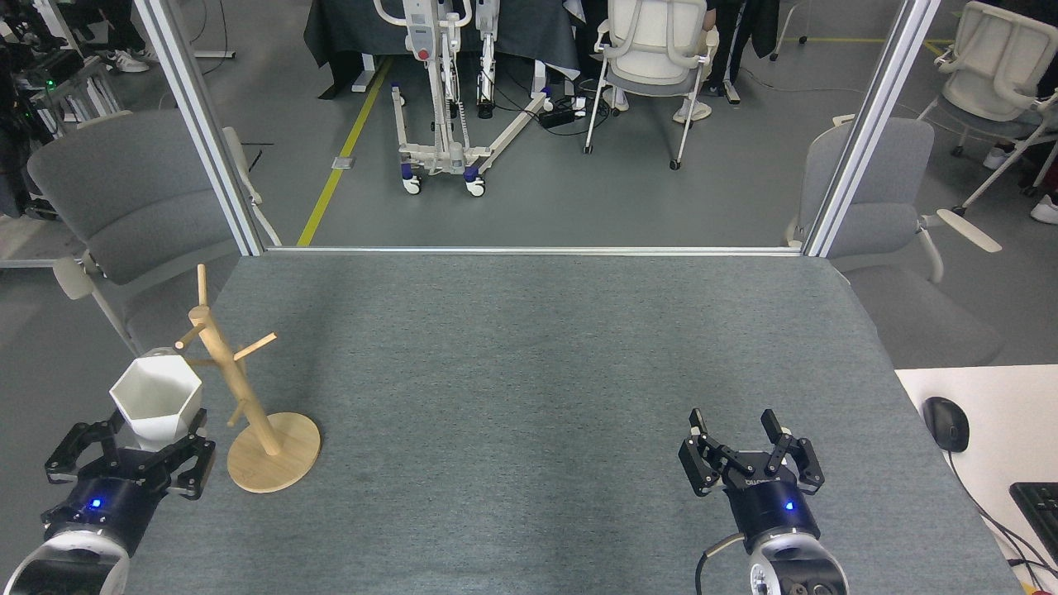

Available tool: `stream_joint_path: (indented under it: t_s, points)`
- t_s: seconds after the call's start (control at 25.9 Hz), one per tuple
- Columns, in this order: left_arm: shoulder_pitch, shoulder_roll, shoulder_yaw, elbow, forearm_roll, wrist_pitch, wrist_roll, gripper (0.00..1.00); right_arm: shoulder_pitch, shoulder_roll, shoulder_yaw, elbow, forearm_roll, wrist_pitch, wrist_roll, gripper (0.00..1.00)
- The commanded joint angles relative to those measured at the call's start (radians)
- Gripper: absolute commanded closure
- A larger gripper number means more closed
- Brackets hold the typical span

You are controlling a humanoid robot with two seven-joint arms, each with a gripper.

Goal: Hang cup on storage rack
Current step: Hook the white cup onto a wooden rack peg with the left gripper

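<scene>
Left gripper (132, 442) pinching cup (157, 402), held just at 9 o'clock of rack (240, 397). Right gripper (750, 434) spread, idle. Risk: tab hole hidden behind cup; a misaligned push hits a peg and tips the rack.

Grey felt-topped table (529, 372) with a wooden rack.
The storage rack (248, 405) stands on its round disc base near the table's front left corner; the post leans slightly left, pegs angled upward.
</scene>
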Motion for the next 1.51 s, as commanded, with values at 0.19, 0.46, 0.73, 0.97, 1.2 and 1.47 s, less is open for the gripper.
stream_joint_path:
  t_s: [0.19,0.46,0.73,0.97,1.2,1.47]
  points:
    - [-0.002,-0.01,-0.015,0.003,-0.02,-0.003,0.0,0.95,-0.005,-0.001,0.002,0.016,0.0,-0.001,0.0,0.01]
    - [-0.005,-0.02,-0.015,0.018,-0.02,0.0,0.005,0.25,-0.029,-0.006,0.011,0.025,0.003,-0.001,0.001,0.01]
    - [-0.019,-0.028,-0.015,0.063,-0.018,0.0,0.015,0.07,-0.031,-0.01,0.008,0.023,0.006,-0.001,0.001,0.01]
    - [-0.02,-0.05,-0.017,0.084,-0.018,0.0,0.014,0.03,-0.031,-0.012,0.008,0.023,0.006,-0.001,0.001,0.01]
    - [-0.031,-0.07,-0.017,0.142,-0.018,-0.002,0.017,0.03,-0.048,-0.013,0.005,0.025,0.006,-0.001,0.001,0.01]
    - [-0.034,-0.08,-0.017,0.216,-0.017,0.0,0.019,0.02,-0.056,-0.015,0.004,0.025,0.006,-0.001,0.001,0.01]
